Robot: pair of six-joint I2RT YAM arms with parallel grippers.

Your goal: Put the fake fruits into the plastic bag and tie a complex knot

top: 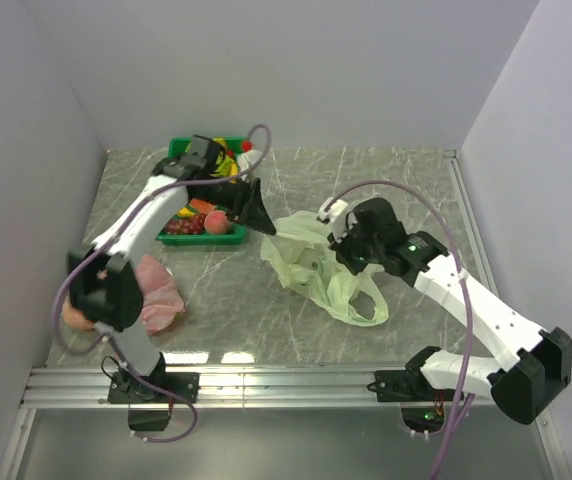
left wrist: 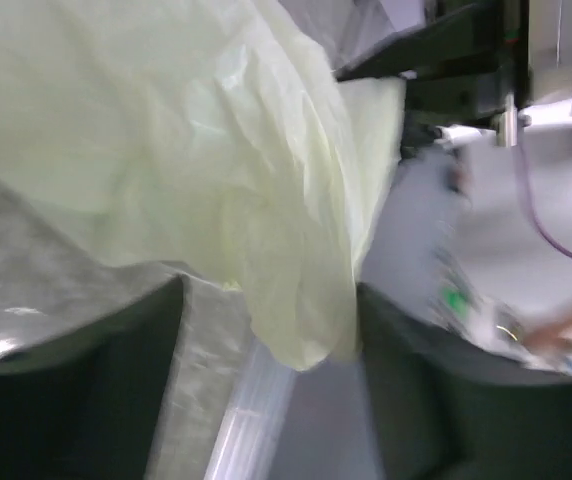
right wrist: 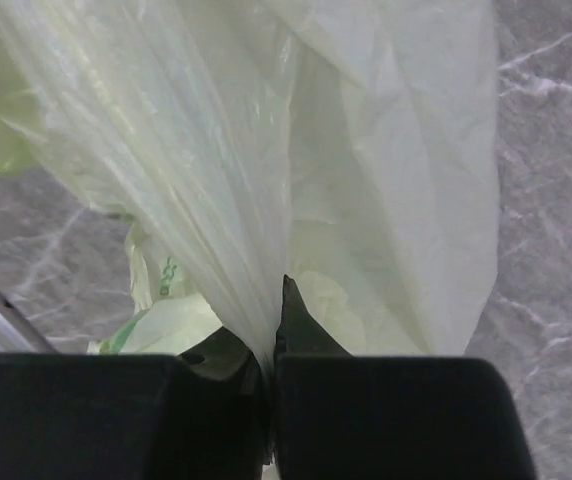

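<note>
The right gripper pinches a gathered fold of the plastic bag. At the bag's left edge, the left gripper stands spread around loose film.

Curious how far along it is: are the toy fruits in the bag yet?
Out: fruits lie in the green tray; the bag looks limp, none showing through.

- Setting: robotics lab test cell.
- Plain white walls enclosing a marble-pattern desk.
- Two cabled robot arms bolted to an aluminium rail.
- Fake fruits in a green tray.
</note>
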